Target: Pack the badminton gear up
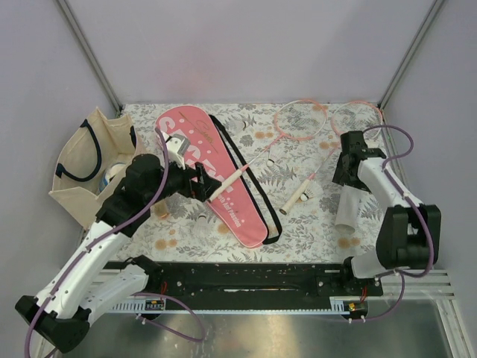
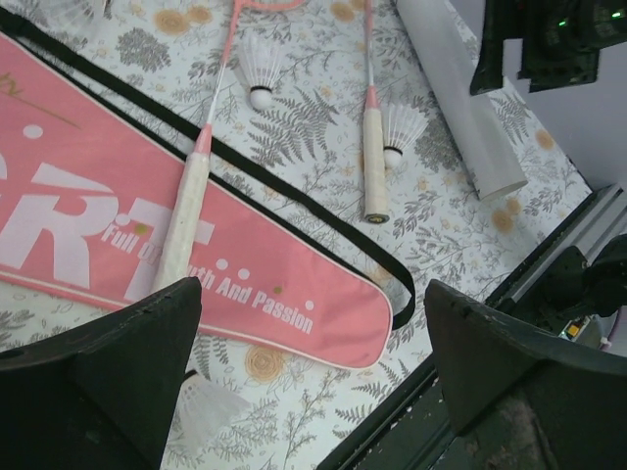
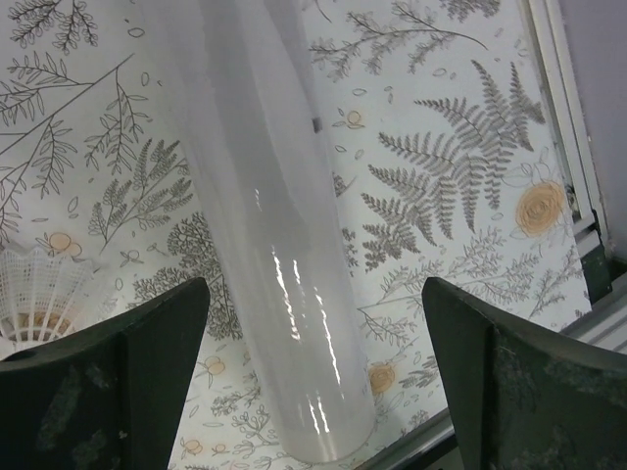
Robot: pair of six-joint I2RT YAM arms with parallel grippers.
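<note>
I am wearing smooth white shells along my left arm [image 1: 74,276] and right arm [image 1: 380,183], with bulky black housings sitting at the joints. A thin mauve cable [image 1: 408,140] is trailing along each arm. My left claw [image 2: 313,289] is showing two broad, wedge-shaped black fingers [image 2: 108,372], matte and scuffed grey at the edges; my right claw [image 3: 315,286] is looking the same. A black rail [image 1: 238,280] is carrying both bases.

The tote bag [image 1: 78,190] stands at the desk's [image 1: 313,227] left edge. Just right of it the racket cover [image 1: 246,216] lies diagonally. The first racket [image 1: 229,183] rests its handle on the cover, head toward the far side. The second racket [image 1: 298,198] lies on the desk further right, with a shuttlecock [image 1: 313,192] beside its handle. The tube [image 1: 347,209] lies furthest right.
</note>
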